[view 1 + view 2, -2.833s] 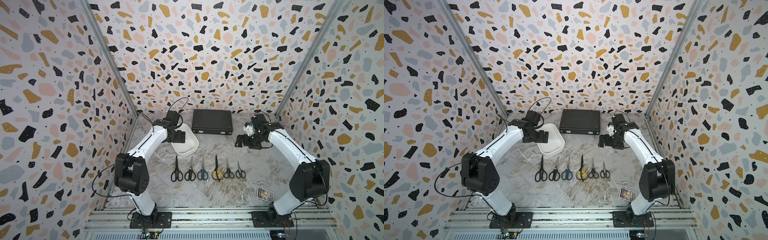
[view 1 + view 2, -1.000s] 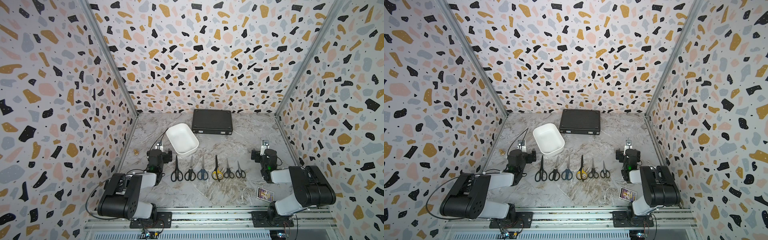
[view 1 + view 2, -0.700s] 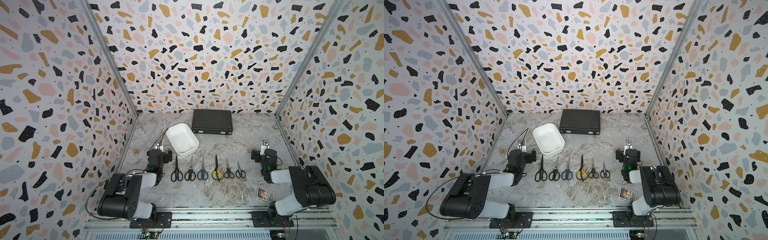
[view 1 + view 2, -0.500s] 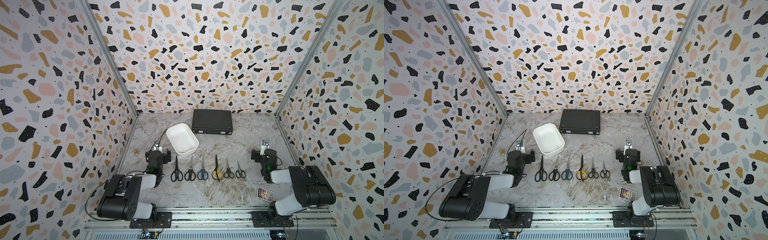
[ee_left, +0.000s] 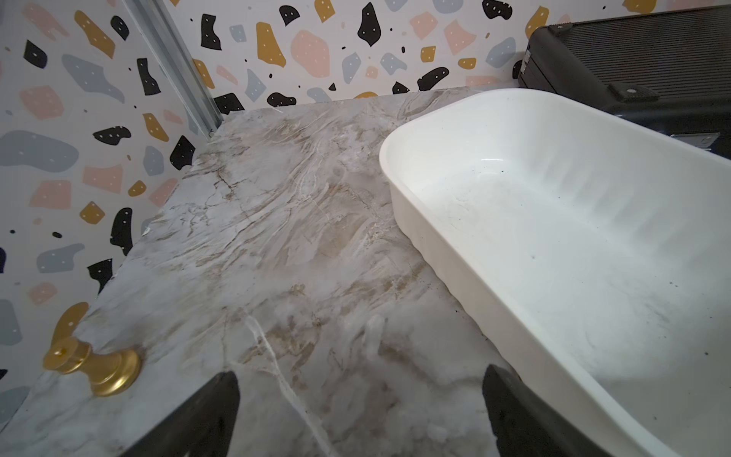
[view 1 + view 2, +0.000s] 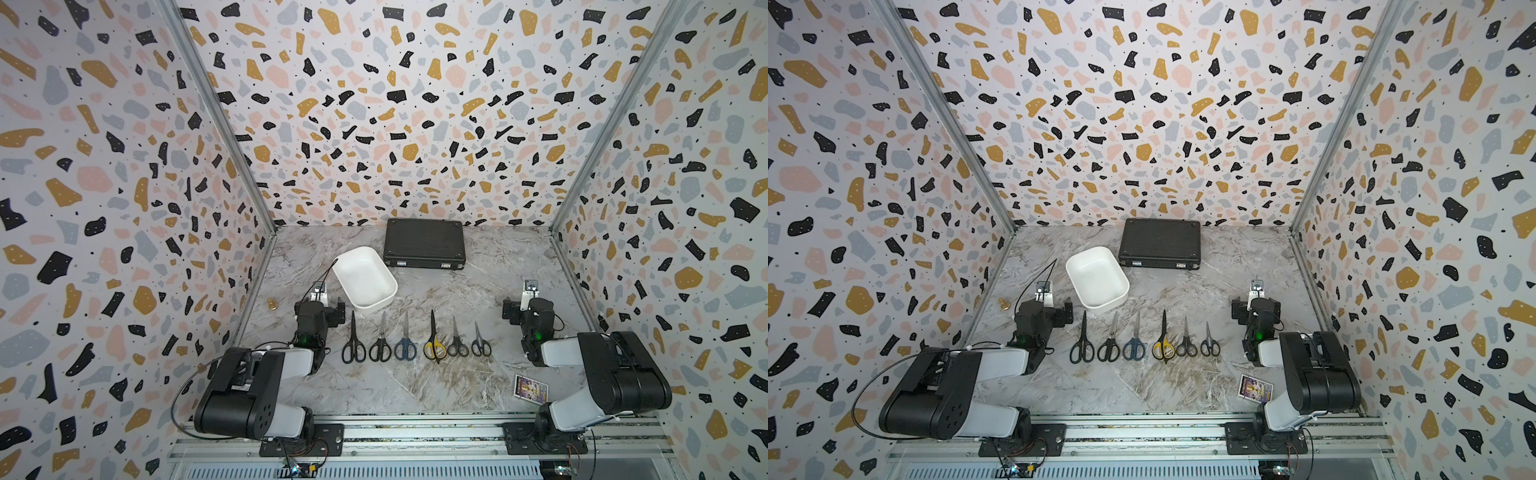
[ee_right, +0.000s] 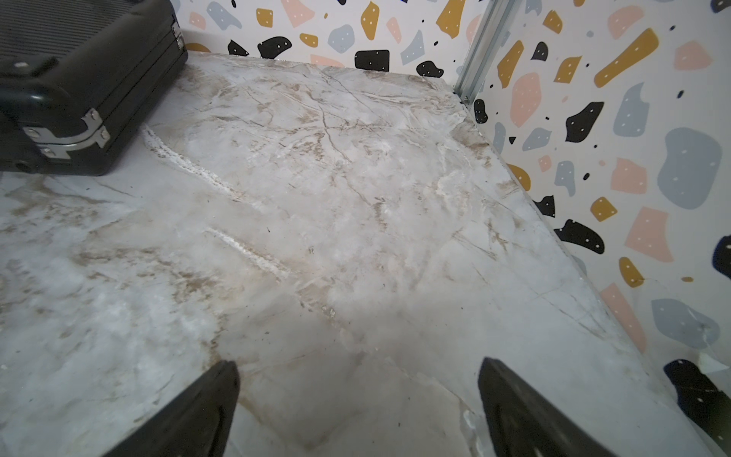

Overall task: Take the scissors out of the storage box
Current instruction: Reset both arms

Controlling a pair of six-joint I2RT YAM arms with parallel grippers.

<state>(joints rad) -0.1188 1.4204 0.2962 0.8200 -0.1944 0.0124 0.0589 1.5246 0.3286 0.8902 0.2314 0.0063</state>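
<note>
- Seemingly the task is finished: all six scissors (image 6: 405, 337) are laid in a row on the worktop (image 6: 415, 386), between the two hands, and nothing is left in the storage box (image 5: 593, 166).
- The left hand (image 5: 360, 374) and right hand (image 7: 358, 363) are spread wide; nothing is gripped.
- The box is set just ahead of the left hand.
- Its bare floor is shown closely by the left wrist view; the scissors are seen only in both top views.
</note>
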